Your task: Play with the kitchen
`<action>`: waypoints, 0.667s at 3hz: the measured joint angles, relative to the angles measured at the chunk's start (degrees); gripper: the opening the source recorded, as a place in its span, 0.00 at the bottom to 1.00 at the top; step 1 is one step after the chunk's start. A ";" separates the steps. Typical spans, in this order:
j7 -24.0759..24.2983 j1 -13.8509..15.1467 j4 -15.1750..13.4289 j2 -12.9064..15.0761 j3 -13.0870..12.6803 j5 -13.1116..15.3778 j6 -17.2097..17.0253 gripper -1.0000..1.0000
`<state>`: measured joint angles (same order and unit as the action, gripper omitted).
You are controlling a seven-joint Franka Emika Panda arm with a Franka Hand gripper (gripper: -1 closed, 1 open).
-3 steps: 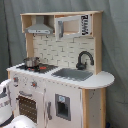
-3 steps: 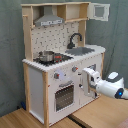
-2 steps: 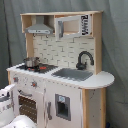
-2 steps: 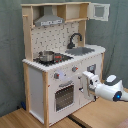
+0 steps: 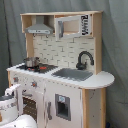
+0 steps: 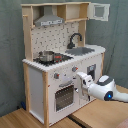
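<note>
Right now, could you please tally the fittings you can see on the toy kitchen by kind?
Hood: 1
Faucet: 1
Sink: 1
Pot: 1
Knobs: 2
Oven door: 1
Total: 7

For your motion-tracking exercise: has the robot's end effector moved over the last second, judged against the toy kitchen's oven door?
Yes. In the second exterior view the end effector has moved toward the second exterior view's left, closing in on the oven door of the kitchen.
</note>
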<state>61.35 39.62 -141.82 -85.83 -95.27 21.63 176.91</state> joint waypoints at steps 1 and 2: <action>1.77 4.63 3.08 0.00 -0.84 -0.03 0.00 1.00; 2.65 7.26 5.24 -0.01 -0.63 -0.06 -0.14 1.00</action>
<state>64.00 46.88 -136.58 -85.83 -95.90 21.57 176.77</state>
